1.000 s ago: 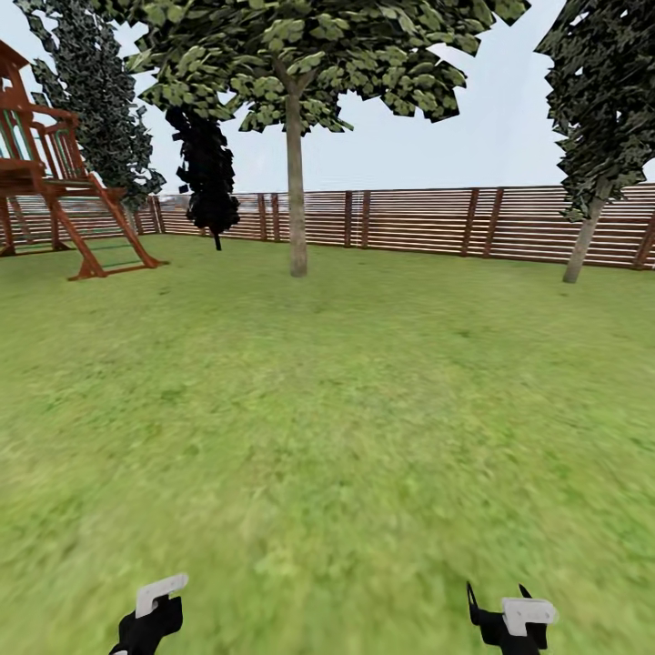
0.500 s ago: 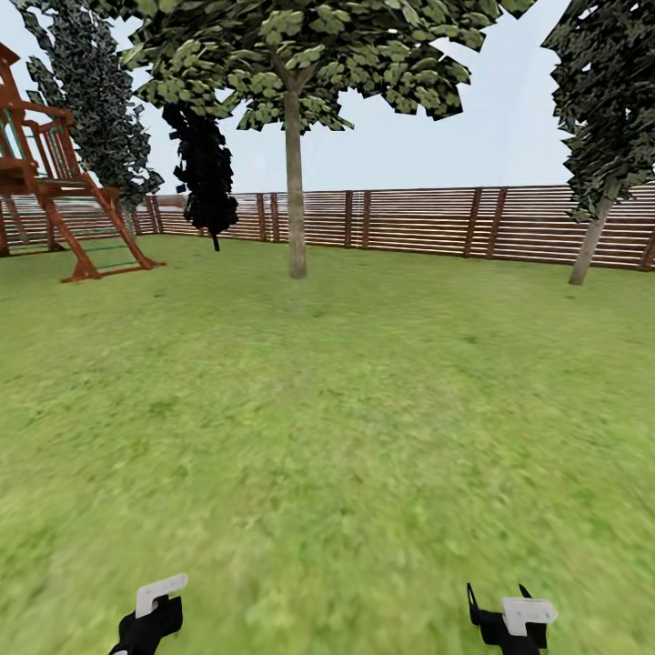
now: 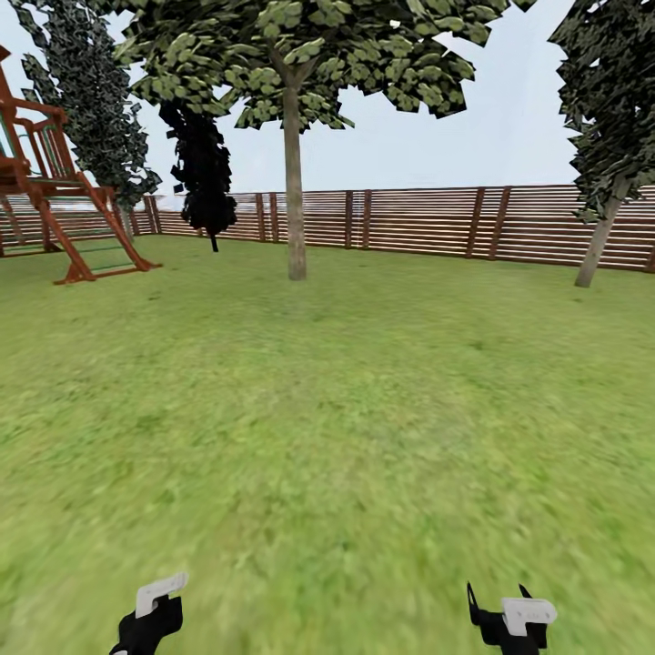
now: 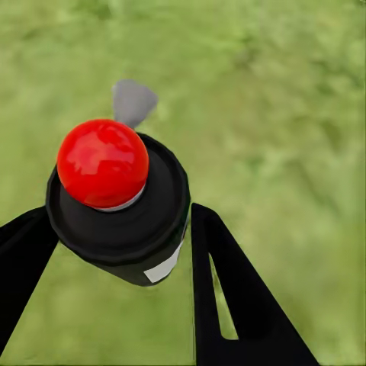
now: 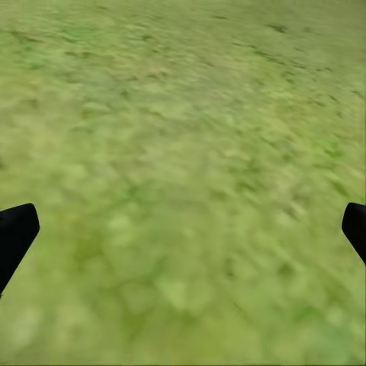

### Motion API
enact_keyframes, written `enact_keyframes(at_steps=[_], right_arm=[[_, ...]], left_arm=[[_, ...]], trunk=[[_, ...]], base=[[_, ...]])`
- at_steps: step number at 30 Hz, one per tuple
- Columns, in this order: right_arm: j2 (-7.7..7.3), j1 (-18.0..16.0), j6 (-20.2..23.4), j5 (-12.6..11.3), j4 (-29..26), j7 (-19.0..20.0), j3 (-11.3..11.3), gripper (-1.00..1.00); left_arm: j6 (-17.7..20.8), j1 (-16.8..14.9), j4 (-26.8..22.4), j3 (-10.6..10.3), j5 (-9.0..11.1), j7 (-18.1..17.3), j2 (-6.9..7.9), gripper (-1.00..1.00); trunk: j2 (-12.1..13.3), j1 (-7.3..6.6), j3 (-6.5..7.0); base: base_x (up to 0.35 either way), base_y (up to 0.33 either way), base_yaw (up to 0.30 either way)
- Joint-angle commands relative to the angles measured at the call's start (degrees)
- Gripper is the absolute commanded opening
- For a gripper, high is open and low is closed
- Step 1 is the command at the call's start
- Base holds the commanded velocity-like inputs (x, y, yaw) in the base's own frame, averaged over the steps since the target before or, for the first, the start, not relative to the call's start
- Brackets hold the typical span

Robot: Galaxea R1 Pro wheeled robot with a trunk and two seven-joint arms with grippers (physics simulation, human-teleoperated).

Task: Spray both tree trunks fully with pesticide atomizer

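Observation:
My left gripper (image 4: 116,242) is shut on the pesticide atomizer (image 4: 114,200), a small black can with a red ball top and a pale strip, held above the grass floor (image 4: 290,114). In the head view the left gripper (image 3: 150,611) and right gripper (image 3: 509,620) sit at the bottom edge, low over the lawn (image 3: 346,437). The right gripper (image 5: 183,229) is open, its dark fingers far apart with only grass between them. One tree (image 3: 300,55) with blocky green leaves stands ahead; its straight grey-brown trunk (image 3: 294,191) is far off, near the fence.
A brown slatted fence (image 3: 418,223) closes the far side. A red-brown wooden play frame (image 3: 55,200) stands at far left, with dark conifers (image 3: 205,173) beside it. A dark-leaved tree with a leaning trunk (image 3: 599,241) stands at far right.
The whole head view has shifted as the camera moved forward: the play frame slid left and the right tree slid right. Both grippers keep their places in the picture.

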Motion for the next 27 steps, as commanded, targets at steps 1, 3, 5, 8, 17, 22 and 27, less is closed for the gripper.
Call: enact_keyframes(at_steps=[1,3,5,8,17,22,27], right_arm=[[-0.01,-0.03,-0.07,0.25,0.03,-0.52,0.30,1.00],[-0.01,-0.03,-0.07,0.25,0.04,-0.52,0.30,1.00],[-0.01,-0.03,-0.07,0.25,0.03,-0.52,0.30,1.00],[-0.01,-0.03,-0.07,0.25,0.05,-0.52,0.30,1.00],[-0.01,-0.03,-0.07,0.25,0.02,-0.52,0.30,1.00],[-0.01,-0.03,-0.07,0.25,0.05,-0.52,0.30,1.00],[-0.01,-0.03,-0.07,0.25,0.03,-0.52,0.30,1.00]], left_arm=[[-0.17,-0.04,0.05,-0.34,0.47,-0.14,0.01,-1.00],[-0.17,-0.04,0.05,-0.34,0.47,-0.15,0.01,-1.00],[-0.17,-0.04,0.05,-0.34,0.47,-0.15,0.01,-1.00],[-0.17,-0.04,0.05,-0.34,0.47,-0.15,0.01,-1.00],[-0.17,-0.04,0.05,-0.34,0.47,-0.15,0.01,-1.00],[-0.17,-0.04,0.05,-0.34,0.47,-0.16,0.01,-1.00],[-0.17,-0.04,0.05,-0.34,0.47,-0.15,0.01,-1.00]], trunk=[[-0.02,0.02,-0.06],[-0.02,0.02,-0.06],[-0.02,0.02,-0.06],[-0.02,0.02,-0.06],[-0.02,0.02,-0.06],[-0.02,0.02,-0.06],[-0.02,0.02,-0.06]], base=[[0.331,0.000,0.000],[0.331,0.000,0.000],[0.331,0.000,0.000],[0.331,0.000,0.000],[0.331,0.000,0.000],[0.331,0.000,0.000],[0.331,0.000,0.000]])
